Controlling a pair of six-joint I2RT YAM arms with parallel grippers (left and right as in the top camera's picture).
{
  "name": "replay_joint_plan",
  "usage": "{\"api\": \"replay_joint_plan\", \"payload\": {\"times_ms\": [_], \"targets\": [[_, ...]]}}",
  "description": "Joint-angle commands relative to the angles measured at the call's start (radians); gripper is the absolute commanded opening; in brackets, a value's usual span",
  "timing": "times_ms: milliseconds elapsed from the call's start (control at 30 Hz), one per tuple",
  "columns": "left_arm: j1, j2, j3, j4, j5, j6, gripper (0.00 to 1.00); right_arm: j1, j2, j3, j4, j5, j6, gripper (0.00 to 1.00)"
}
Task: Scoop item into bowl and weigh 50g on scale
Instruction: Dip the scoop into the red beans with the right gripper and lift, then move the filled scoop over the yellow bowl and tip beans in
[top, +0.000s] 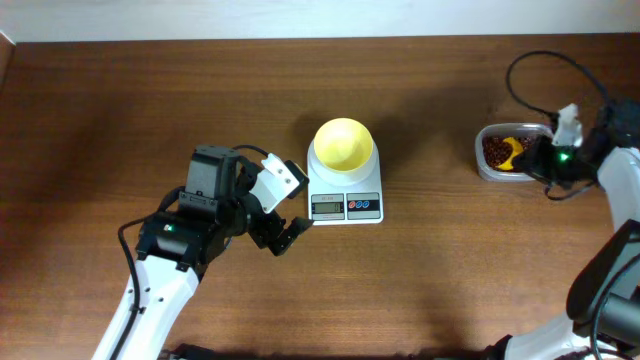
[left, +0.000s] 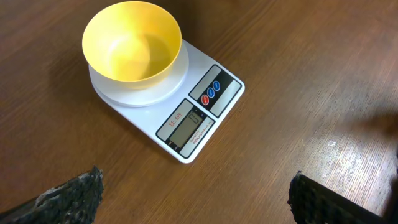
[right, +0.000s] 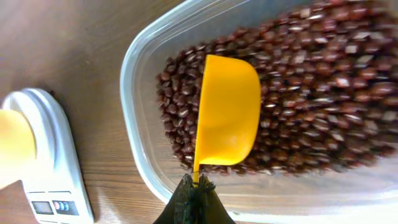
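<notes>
Scale (top: 345, 205) mid-table (top: 200, 100), tub (top: 487, 165) well apart to its right.
The bowl (top: 343, 143) sits on the scale's platform, behind the display strip. The beans (top: 494, 150) fill the tub, with the scoop (top: 514, 152) held in them by the right gripper. The left gripper (top: 285, 225) is just beside the scale's front left corner. The right gripper (right: 194, 185) is at the tub's right side.

Overhead view was evenly lit and fairly sharp, wooden table (top: 450, 280) darkened toward its corners, pale glare spread across the wood in the left wrist view, beans (right: 348, 62) smeared toward the right wrist frame's edge, bowl (right: 11, 146) sat out of focus
</notes>
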Motion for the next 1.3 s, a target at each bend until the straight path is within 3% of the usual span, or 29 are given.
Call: {"api": "replay_joint_plan", "payload": {"times_ms": [0, 233, 800, 1100, 1267], "targets": [[0.003, 0.002, -0.01, 0.001, 0.018, -0.01, 0.99, -0.051, 0.012, -0.005, -0.007, -0.066, 0.004, 0.04], [0.003, 0.002, -0.01, 0.002, 0.018, -0.01, 0.99, -0.117, 0.05, -0.009, -0.005, -0.272, 0.003, 0.04], [0.003, 0.002, -0.01, 0.002, 0.018, -0.01, 0.99, -0.219, 0.05, -0.009, -0.035, -0.556, 0.003, 0.04], [0.003, 0.002, -0.01, 0.002, 0.018, -0.01, 0.99, -0.219, 0.05, -0.009, -0.04, -0.782, 0.004, 0.04], [0.003, 0.002, -0.01, 0.002, 0.018, -0.009, 0.99, -0.156, 0.05, -0.009, -0.05, -0.795, 0.003, 0.04]]}}
